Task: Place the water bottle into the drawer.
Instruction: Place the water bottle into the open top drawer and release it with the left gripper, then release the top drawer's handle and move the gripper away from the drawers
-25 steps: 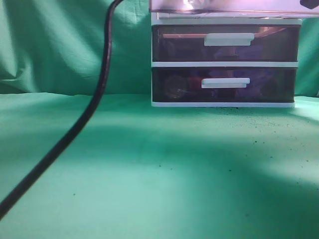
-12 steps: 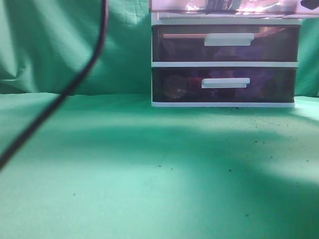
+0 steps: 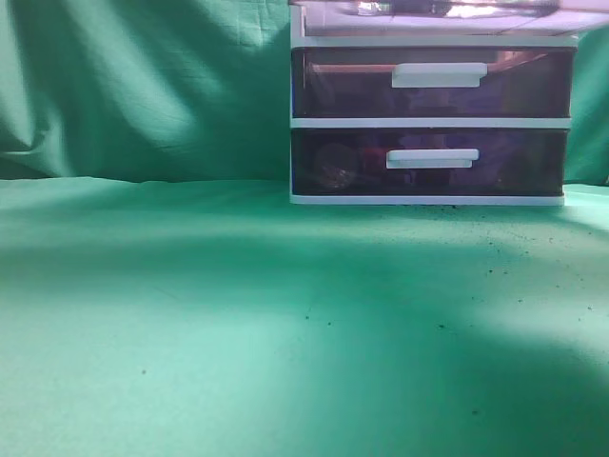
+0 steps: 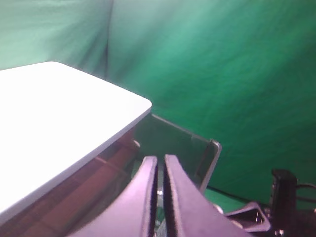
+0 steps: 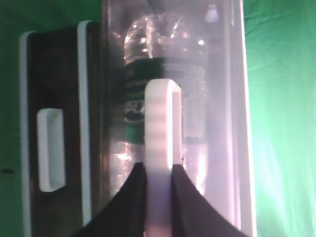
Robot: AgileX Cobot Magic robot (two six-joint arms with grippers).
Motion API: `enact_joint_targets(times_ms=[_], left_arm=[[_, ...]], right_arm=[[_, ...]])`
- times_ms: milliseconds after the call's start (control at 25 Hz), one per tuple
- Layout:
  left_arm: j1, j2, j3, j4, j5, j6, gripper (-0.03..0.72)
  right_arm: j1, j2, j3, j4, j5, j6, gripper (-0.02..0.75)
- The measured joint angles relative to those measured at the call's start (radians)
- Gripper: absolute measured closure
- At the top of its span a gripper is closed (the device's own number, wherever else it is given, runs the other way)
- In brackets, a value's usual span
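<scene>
Water bottle (image 5: pixel 168 94) lying inside the pulled-out top drawer (image 3: pixel 433 11), seen through its clear front. Right gripper (image 5: pixel 159 195) pinching the drawer's white handle (image 5: pixel 162 123), likely to push it shut. Left gripper (image 4: pixel 159 197) up beside the cabinet top (image 4: pixel 54 123), fingers pressed together, holding nothing.

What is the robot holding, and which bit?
The right end effector grips the top drawer's white handle near its end. The left end effector is closed, holding nothing.
</scene>
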Motion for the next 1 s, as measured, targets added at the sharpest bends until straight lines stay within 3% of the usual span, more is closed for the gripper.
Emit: enact_joint_targets(times_ms=[120, 200, 720, 1000], left_arm=[[0.077, -0.002, 0.061, 0.0, -0.085, -0.025, 0.688], [0.093, -0.003, 0.121, 0.0, -0.113, -0.029, 0.688], [0.104, -0.13, 0.5, 0.0, -0.072, -0.036, 0.688], [0.105, -0.276, 0.642, 0.0, -0.063, -0.021, 0.688]], right_arm=[[0.0, 0.032, -0.067, 0.0, 0.034, -0.007, 0.642], [0.0, 0.071, -0.12, 0.0, 0.051, -0.011, 0.642], [-0.006, 0.336, -0.423, 0.007, 0.065, -0.019, 0.642], [-0.049, 0.363, -0.454, -0.106, 0.053, 0.002, 0.642]])
